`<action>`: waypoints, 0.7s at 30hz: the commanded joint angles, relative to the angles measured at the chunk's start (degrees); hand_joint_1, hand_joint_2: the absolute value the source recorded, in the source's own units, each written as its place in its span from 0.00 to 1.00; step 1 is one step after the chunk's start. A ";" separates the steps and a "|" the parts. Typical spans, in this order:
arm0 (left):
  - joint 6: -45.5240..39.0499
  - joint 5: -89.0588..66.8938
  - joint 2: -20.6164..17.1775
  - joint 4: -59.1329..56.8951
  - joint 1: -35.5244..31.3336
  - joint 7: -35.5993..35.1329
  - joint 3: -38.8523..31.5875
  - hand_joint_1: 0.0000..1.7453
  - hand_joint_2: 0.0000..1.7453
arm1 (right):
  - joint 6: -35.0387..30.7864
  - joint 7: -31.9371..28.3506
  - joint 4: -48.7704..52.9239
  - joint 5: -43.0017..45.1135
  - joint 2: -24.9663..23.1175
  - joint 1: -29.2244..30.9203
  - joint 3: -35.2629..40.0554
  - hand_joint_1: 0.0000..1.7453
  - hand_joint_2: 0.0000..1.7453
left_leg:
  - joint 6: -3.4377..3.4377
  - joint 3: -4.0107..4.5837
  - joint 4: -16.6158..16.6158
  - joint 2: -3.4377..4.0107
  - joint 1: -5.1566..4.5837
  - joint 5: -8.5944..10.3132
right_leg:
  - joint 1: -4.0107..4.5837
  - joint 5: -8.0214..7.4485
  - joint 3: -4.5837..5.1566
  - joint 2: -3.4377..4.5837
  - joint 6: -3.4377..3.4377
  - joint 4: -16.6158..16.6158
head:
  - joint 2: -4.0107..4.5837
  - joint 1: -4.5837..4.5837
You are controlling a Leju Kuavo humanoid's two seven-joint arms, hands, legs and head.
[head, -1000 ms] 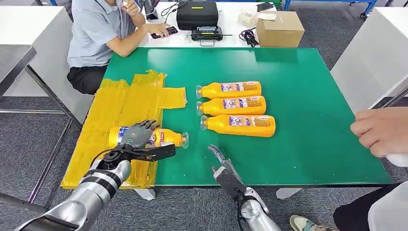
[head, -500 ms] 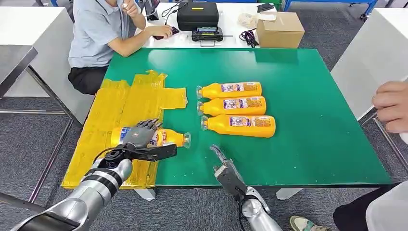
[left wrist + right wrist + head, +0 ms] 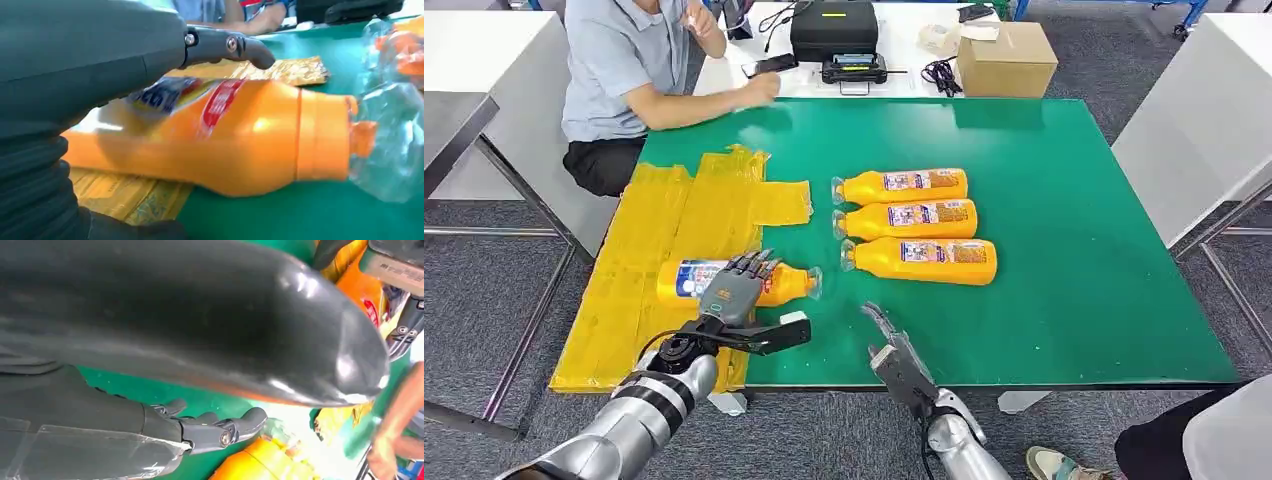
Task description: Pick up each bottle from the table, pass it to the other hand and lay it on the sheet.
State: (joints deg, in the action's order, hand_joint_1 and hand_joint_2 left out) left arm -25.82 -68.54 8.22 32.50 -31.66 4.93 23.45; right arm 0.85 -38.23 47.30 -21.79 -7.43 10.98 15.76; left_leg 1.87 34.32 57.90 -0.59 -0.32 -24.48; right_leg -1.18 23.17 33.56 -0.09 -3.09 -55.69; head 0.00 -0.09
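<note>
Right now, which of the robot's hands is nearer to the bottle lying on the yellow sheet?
Left. The left hand is over that bottle, fingers across its middle. The right hand is off to the side near the table's front edge, apart from it.

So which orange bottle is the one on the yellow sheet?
Find the green table, then the yellow sheet on its left side. One orange bottle lies there on the front half, under the robot's left hand. The other three bottles lie stacked in a row on bare green.

Bare green table (image 3: 1074, 250) right of three bottles (image 3: 909, 218), unobstructed.
</note>
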 commanded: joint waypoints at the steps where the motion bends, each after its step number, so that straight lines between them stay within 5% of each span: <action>1: -9.19 1.22 -0.75 0.75 1.82 7.73 6.70 0.00 1.00 | -0.66 -0.83 -5.06 -0.16 0.46 2.98 0.36 0.00 0.00 | -0.07 0.00 0.00 0.10 0.04 -0.04 | 0.04 0.01 0.00 0.08 0.09 0.03 | 0.00 0.02; 11: -11.89 0.60 -1.09 7.25 4.50 7.06 9.45 0.00 1.00 | -2.17 -0.58 -3.46 -0.11 1.15 1.45 0.25 0.00 0.00 | -0.11 0.19 0.02 0.09 0.07 -0.09 | 0.08 0.05 0.19 0.05 0.12 0.02 | 0.00 0.00; 14: -14.18 -1.09 -1.47 23.12 12.35 9.56 7.20 0.00 1.00 | -6.73 -0.15 0.58 -0.42 0.83 -1.22 -0.80 0.00 0.00 | -0.12 0.21 -0.01 0.08 0.07 -0.09 | 0.08 0.07 0.23 0.02 0.14 0.03 | 0.00 0.00; 15: -14.18 -0.41 -0.76 28.92 16.32 11.76 5.49 0.00 1.00 | -8.04 0.46 3.35 -0.23 0.76 -2.77 -1.29 0.00 1.00 | -0.07 0.31 -0.01 0.09 0.01 -0.08 | 0.02 0.05 0.34 0.05 0.08 0.01 | 0.00 0.00; 18: -14.18 15.53 3.56 45.82 30.85 26.17 1.81 0.00 1.00 | -9.09 4.43 15.35 6.22 0.38 -9.07 -4.51 0.00 1.00 | -0.04 0.30 -0.01 0.11 -0.02 -0.14 | -0.02 0.11 0.34 0.07 0.05 0.02 | 0.00 0.00; 19: -14.18 22.41 3.57 49.46 35.12 27.50 3.71 0.00 1.00 | -13.44 6.26 20.19 4.98 0.44 -11.44 -4.87 0.00 0.00 | -0.06 0.12 0.02 0.14 0.00 -0.31 | 0.02 0.26 0.13 0.09 0.09 0.02 | 0.00 -0.02; 20: -14.18 27.28 2.77 50.94 36.65 28.04 5.88 0.00 1.00 | -14.61 6.96 23.74 4.86 0.94 -12.95 -4.63 0.00 1.00 | -0.08 0.14 0.03 0.22 -0.02 -0.36 | -0.01 0.26 0.20 0.16 0.08 -0.01 | 0.00 0.02; 21: -14.18 27.96 2.27 51.43 37.31 28.67 5.84 0.00 1.00 | -14.75 7.41 25.12 4.91 1.16 -13.54 -4.70 0.00 1.00 | -0.05 0.28 0.02 0.15 -0.05 -0.33 | -0.04 0.19 0.33 0.11 0.04 -0.02 | 0.00 0.02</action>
State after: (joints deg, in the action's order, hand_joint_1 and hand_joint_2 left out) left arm -40.30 -58.51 9.82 58.09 -13.09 26.16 28.78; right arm -7.94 -35.55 52.10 -17.89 -7.23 6.38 14.71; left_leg 1.87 34.75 57.91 -0.54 -0.35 -24.68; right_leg -1.20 23.23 34.00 -0.06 -3.10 -55.68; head 0.00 -0.07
